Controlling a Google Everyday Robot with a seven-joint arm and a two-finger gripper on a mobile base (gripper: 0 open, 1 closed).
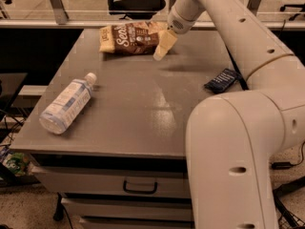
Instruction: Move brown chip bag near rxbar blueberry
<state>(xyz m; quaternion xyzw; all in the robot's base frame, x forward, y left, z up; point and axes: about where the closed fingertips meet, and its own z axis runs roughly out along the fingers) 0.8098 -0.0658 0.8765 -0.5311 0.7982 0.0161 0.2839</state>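
Note:
The brown chip bag (133, 38) lies flat at the far edge of the grey table (143, 104), dark brown with white script and cream-yellow ends. The rxbar blueberry (222, 80), a small dark navy wrapper, lies near the table's right edge. My gripper (161, 51) hangs from the white arm just over the bag's right end, a little above the tabletop. It holds nothing that I can see.
A clear plastic water bottle (66, 104) with a white cap lies on its side at the table's left front. My white arm (238, 142) fills the right foreground. Drawers (140, 187) sit under the tabletop. A black office chair (136, 1) stands behind the table.

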